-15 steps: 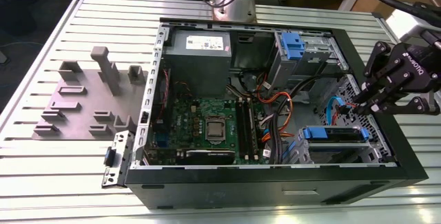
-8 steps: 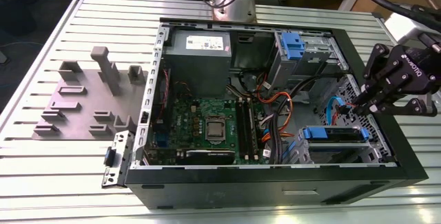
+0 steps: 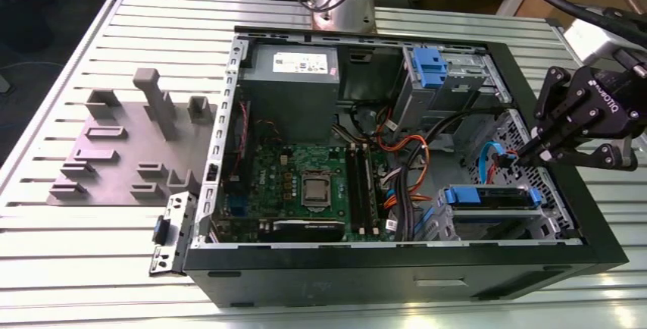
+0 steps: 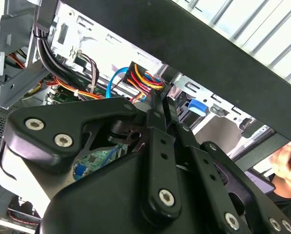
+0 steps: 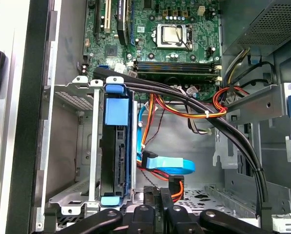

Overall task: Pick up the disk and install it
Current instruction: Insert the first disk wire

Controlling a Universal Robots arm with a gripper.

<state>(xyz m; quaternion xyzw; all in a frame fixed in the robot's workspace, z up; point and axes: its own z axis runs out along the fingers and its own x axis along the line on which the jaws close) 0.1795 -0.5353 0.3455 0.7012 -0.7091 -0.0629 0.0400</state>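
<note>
The disk (image 3: 492, 196), in its blue plastic carrier, sits in the metal drive cage at the near right corner of the open computer case (image 3: 404, 287). In the first wrist view the disk (image 5: 113, 112) stands edge-on in that cage between two metal rails. My gripper (image 3: 516, 158) hangs just above the case's right side, a little beyond the cage, over the cables. Its fingers are pressed together with nothing between them, as both wrist views show (image 5: 159, 191) (image 4: 158, 100).
Orange, black and blue cables (image 5: 184, 105) run beside the cage. The motherboard (image 3: 303, 181) covers the left part of the case floor, with a grey power supply (image 3: 293, 79) behind it. A grey fixture (image 3: 132, 143) lies on the slatted table. A person's hand (image 4: 288, 163) shows outside the case.
</note>
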